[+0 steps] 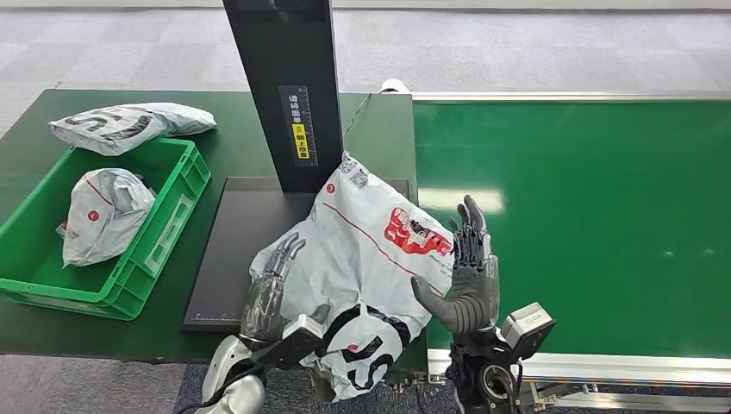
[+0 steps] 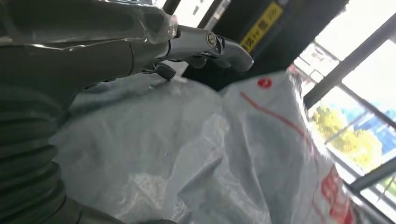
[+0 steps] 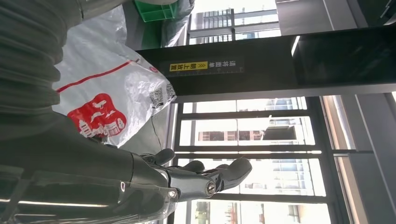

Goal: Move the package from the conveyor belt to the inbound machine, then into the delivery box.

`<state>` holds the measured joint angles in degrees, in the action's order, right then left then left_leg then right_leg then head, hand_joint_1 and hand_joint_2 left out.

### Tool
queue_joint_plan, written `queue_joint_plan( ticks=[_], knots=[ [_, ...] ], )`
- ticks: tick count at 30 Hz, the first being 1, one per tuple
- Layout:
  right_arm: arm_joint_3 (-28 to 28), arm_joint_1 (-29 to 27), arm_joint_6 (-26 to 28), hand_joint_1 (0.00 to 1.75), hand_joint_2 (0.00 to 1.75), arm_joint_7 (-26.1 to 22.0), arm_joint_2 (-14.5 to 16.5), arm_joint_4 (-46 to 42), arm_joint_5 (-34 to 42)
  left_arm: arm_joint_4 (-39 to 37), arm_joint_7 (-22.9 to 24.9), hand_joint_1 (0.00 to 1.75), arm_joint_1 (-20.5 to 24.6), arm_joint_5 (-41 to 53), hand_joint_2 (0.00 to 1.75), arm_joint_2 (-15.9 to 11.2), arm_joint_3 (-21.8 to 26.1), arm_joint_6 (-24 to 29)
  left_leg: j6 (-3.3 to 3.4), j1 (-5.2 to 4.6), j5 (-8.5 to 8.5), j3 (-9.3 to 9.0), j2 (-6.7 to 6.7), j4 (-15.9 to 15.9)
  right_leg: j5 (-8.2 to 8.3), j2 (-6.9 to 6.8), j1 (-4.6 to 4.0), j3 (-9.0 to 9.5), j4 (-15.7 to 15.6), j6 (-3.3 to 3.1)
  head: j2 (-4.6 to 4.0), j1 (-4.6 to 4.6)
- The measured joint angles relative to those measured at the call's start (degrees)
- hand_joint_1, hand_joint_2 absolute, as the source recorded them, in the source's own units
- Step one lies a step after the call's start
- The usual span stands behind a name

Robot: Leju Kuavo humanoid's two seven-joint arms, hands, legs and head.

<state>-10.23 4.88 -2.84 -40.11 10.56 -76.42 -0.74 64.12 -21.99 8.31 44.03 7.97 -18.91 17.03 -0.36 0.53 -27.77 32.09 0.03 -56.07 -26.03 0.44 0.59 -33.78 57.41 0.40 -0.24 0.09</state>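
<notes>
**Package held between both hands at the inbound machine**

Package (image 1: 362, 259) lying partly on the scan plate (image 1: 233, 250), just in front of the machine post (image 1: 289, 86), near end hanging off the table edge toward the robot. Long axis running from the post back toward the robot, slightly slanted. Left hand (image 1: 269, 289) pressed flat against the package's left flank, fingers extended. Right hand (image 1: 465, 276) upright on the package's right side, fingers straight and apart, palm facing the bag; contact not certain. Neither hand clamped; bag squeezed between the palms at most. Box (image 1: 164, 224) well left of the post, nearer the left hand, already holding one bag (image 1: 103, 216). Likely next: carrying leftward.
</notes>
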Motion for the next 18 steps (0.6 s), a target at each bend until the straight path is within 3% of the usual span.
queue_joint_plan(
  ticks=[5, 13, 14, 17, 18],
  knots=[
    [0.04, 1.04, -0.20, 0.00, 1.75, 0.00, 0.00, 1.39, 0.11, -4.31, 1.68, 0.00, 0.12, 1.71, 1.75, -1.55, -4.07, -0.09, 0.00, 0.00, 0.01, -0.02, -0.01, 0.00, 0.00, 0.00, 0.00, 0.02, 0.00, 0.00, 0.00, 0.01],
    [-0.67, 2.14, -0.66, 0.00, 1.75, 0.00, 0.00, 2.80, -0.03, -14.27, 1.99, 0.01, 3.86, 2.75, 1.75, -4.67, -7.09, 1.18, -0.01, 0.00, 0.00, -0.28, -0.02, 0.03, -0.04, -0.03, 0.00, 0.37, 0.00, -0.02, 0.00, 0.01],
    [-0.76, 2.23, -0.66, 0.00, 1.75, 0.00, 0.00, 2.96, -0.03, -15.18, 1.99, 0.36, 4.39, 2.99, 1.75, -4.88, -7.29, 1.45, -0.01, 0.00, -0.02, -0.35, -0.02, 0.04, -0.06, -0.03, 0.00, 0.47, -0.01, -0.02, 0.00, 0.01],
    [-1.08, 2.37, -0.65, 0.00, 1.75, 0.00, 0.00, 3.44, -0.03, -17.62, 2.01, 1.65, 5.84, 3.65, 1.75, -5.09, -7.83, 2.24, -0.01, 0.00, -0.04, -0.57, -0.05, 0.06, -0.11, -0.03, 0.00, 0.74, -0.03, -0.01, 0.00, 0.01],
    [-1.20, 2.43, -0.65, 0.00, 1.75, 0.00, 0.00, 3.60, -0.03, -18.30, 2.01, 1.74, 6.19, 3.84, 1.75, -5.10, -8.02, 2.59, -0.01, 0.00, -0.04, -0.62, -0.07, 0.06, -0.11, -0.04, 0.00, 0.79, -0.03, -0.02, 0.00, 0.01]
  ],
)
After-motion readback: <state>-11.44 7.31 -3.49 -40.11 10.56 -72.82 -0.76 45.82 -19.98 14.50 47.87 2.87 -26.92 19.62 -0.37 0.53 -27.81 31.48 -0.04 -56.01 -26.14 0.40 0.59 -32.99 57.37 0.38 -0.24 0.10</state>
